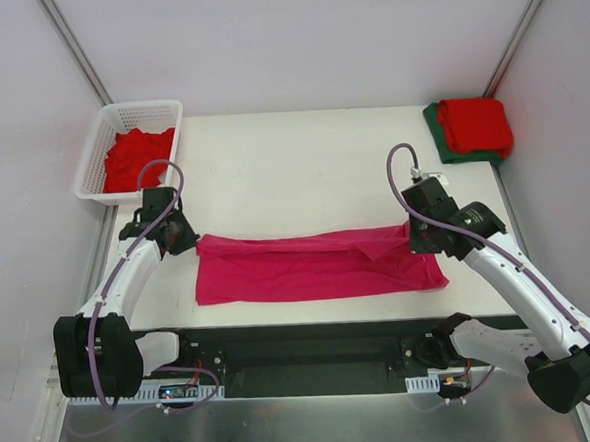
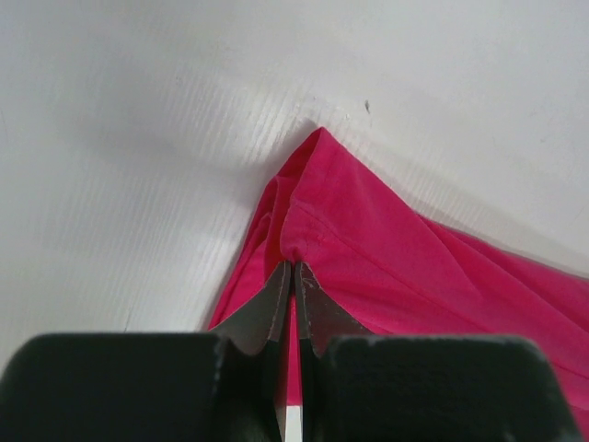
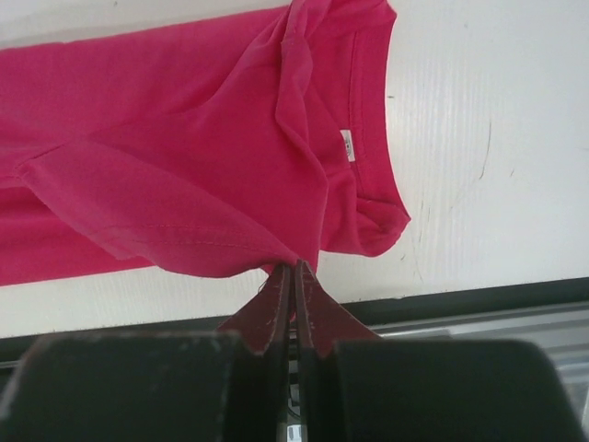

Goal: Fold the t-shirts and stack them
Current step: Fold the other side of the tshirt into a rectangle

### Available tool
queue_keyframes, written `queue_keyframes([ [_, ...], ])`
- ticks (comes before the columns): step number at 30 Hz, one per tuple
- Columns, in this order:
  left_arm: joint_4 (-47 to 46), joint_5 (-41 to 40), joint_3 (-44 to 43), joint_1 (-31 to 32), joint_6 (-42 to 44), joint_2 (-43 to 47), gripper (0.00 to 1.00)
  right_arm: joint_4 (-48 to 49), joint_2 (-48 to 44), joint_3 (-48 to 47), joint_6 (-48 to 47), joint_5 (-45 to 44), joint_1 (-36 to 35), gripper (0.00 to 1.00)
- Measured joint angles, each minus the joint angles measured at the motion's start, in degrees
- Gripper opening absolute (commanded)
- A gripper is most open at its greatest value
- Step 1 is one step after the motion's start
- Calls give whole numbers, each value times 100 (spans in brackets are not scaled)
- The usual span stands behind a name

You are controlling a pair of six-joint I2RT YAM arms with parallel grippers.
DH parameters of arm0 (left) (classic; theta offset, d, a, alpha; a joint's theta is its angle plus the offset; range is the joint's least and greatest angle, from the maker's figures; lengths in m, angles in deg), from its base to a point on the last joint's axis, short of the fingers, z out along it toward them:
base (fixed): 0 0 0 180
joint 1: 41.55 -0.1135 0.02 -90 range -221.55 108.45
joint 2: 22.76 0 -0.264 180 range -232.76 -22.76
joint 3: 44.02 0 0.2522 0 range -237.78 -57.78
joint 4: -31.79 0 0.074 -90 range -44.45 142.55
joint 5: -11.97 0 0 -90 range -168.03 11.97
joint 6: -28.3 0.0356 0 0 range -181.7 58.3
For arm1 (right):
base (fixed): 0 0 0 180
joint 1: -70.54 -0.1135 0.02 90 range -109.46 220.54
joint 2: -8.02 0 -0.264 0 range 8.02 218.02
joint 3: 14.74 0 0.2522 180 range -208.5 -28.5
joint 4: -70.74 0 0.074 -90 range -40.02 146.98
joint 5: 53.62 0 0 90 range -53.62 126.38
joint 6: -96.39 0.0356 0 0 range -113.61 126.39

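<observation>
- Two pinches on one garment: the left gripper (image 2: 293,269) has its jaws pressed together on a corner of the magenta-pink t-shirt (image 1: 313,265). The right gripper (image 3: 294,269) is closed the same way on a fold of that cloth near the collar end.
- First worry: both bites look thin, just a nip of fabric at the tips. A quick lift or a hard pull apart could slide the cloth out of one side and drop the shirt lopsided.
- Second worry: in the right wrist view a loose flap lies bunched over the body beside the neck. If that goes into the fold, a crease gets trapped and the bundle comes out lumpy.
- Third worry: the shirt's lower edge sits close to the table (image 1: 292,171) edge at the bottom of the overhead view. Dragged that way, it could hang over.
- The shirt is soft and matte, and lies as a long low band across the lower middle of the overhead view. It looks already doubled lengthwise, rumpled at its right end, with a small white neck label (image 3: 347,145) inside the collar.
- Elsewhere, a folded red t-shirt (image 1: 476,125) rests on a dark green t-shirt (image 1: 435,124) at upper right, and more red cloth (image 1: 136,156) fills the white basket (image 1: 91,163) at upper left.
</observation>
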Motion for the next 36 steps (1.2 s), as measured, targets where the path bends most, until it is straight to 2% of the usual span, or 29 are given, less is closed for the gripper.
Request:
queue_keyframes([
  [11, 155, 243, 599, 11, -203, 354, 0, -258, -48, 52, 179, 286, -223, 1],
  [24, 212, 251, 898, 13, -332, 787, 0, -474, -74, 284, 525, 352, -452, 1],
  [36, 455, 249, 914, 13, -337, 1040, 0, -848, -455, 284, 1025, -240, -455, 1],
])
